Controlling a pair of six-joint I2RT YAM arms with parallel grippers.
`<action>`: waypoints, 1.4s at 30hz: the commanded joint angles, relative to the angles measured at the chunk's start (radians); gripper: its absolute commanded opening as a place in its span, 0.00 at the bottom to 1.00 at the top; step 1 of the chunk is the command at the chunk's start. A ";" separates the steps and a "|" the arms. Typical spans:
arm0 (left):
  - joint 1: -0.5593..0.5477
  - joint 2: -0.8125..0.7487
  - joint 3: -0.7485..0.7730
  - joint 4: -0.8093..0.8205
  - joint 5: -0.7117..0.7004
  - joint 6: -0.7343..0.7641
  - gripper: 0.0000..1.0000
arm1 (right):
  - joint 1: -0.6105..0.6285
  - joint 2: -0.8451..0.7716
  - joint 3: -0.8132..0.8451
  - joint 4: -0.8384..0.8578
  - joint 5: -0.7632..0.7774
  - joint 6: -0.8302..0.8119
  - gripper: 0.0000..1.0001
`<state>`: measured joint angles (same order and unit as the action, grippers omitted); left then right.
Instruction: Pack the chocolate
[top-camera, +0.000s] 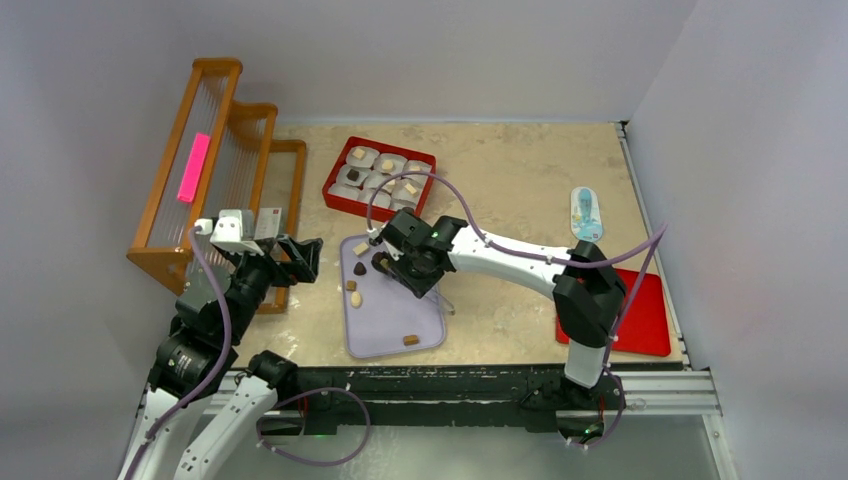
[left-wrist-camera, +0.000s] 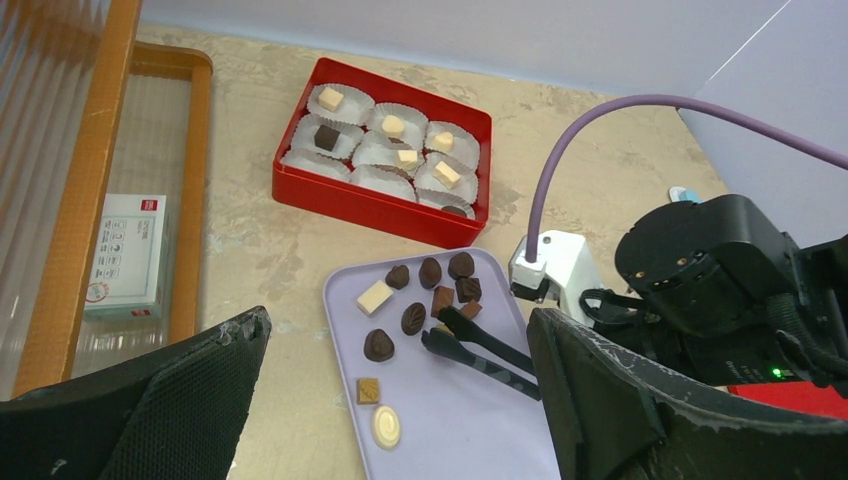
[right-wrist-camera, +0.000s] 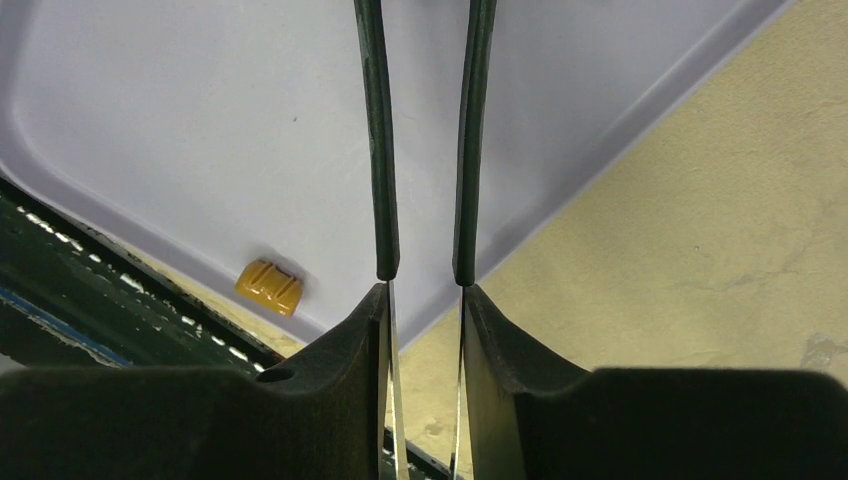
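Tongs over the tray, nearly closed
The left gripper (top-camera: 303, 260) gaped wide and empty; brown and cream chocolate pieces (left-wrist-camera: 413, 318) lay on the lavender plastic tray (left-wrist-camera: 470, 420); the right gripper (right-wrist-camera: 425, 296) squeezed black two-armed tongs (left-wrist-camera: 485, 340) nearly closed, seemingly holding nothing.

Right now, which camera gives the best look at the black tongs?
The left wrist view: both arms of the tongs show down to the tips, over the lilac tray beside the chocolate. The right wrist view shows only two arm sections held in the right gripper, tips cropped. In the top view the gripper mostly hides them.
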<state>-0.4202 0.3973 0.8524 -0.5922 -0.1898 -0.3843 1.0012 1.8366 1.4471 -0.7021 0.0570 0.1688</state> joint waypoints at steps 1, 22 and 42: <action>-0.002 -0.015 -0.001 0.034 -0.018 -0.010 1.00 | 0.003 -0.061 0.057 -0.023 0.005 0.010 0.31; -0.003 -0.019 0.001 0.029 -0.031 -0.011 1.00 | -0.133 0.167 0.496 0.097 -0.101 -0.043 0.31; -0.003 -0.020 0.001 0.031 -0.027 -0.011 1.00 | -0.185 0.457 0.754 0.111 -0.143 -0.017 0.33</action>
<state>-0.4202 0.3820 0.8524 -0.5922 -0.2131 -0.3847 0.8261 2.2799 2.1323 -0.6224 -0.0475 0.1390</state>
